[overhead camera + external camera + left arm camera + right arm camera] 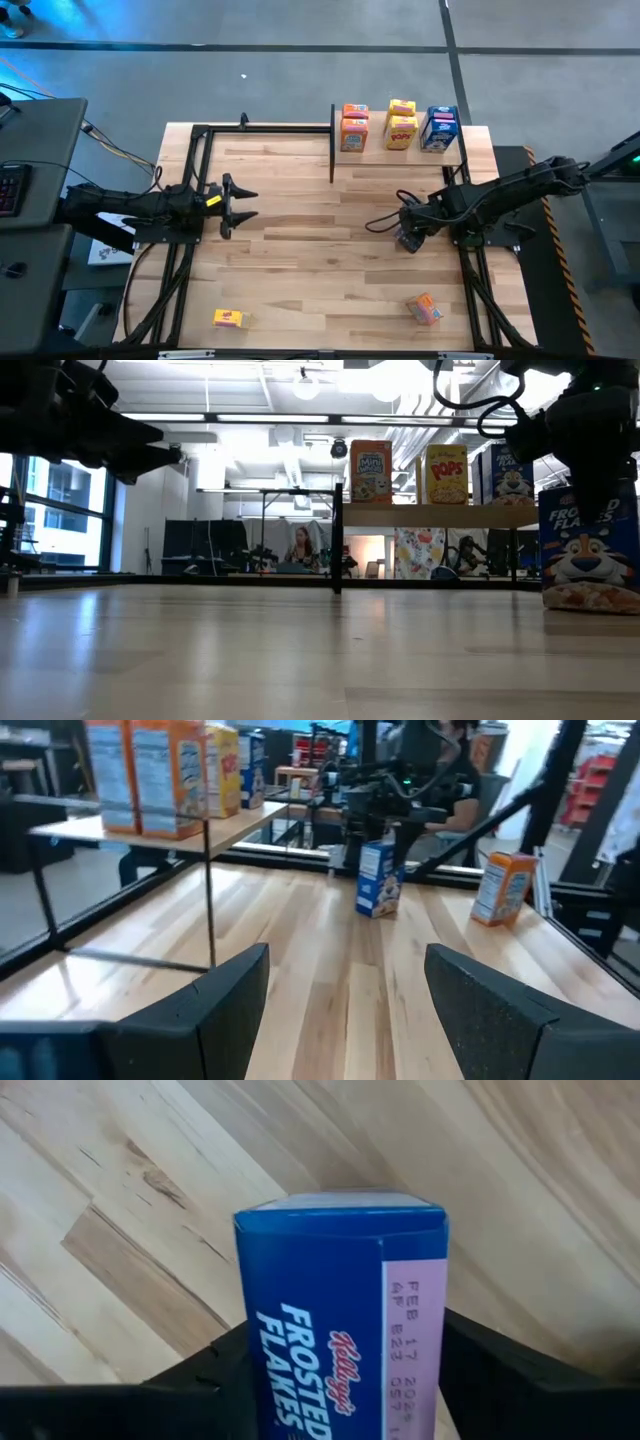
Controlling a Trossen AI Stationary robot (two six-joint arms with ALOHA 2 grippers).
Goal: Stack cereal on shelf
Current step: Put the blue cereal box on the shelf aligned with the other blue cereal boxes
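My right arm reaches in from the right side of the table. Its right gripper (408, 238) points down over a blue Frosted Flakes box (340, 1330). The box stands upright on the wood, on the right part of the table. The two dark fingers (500, 1370) sit on each side of the box. I cannot tell if they squeeze it or have let go.

My left arm lies low along the left side of the table. The left gripper (243, 204) hangs above the wood with its fingers (500, 1010) spread wide apart. It holds nothing.

The shelf (400, 153) stands at the far edge of the table. It is a flat board of pale wood on thin black metal legs. I see boxes on it in three groups: orange boxes (354, 127) on the left, yellow boxes (402, 125) in the middle and blue boxes (439, 128) on the right. All stand upright, close together in a row.

Two more boxes are near the front edge of the table. A yellow box (229, 318) lies flat at the front left. An orange box (424, 309) stands at the front right, turned at an angle.

The table (300, 250) is made of long, smooth wooden planks in light and darker stripes. The boxes are small cardboard blocks with bright pictures.
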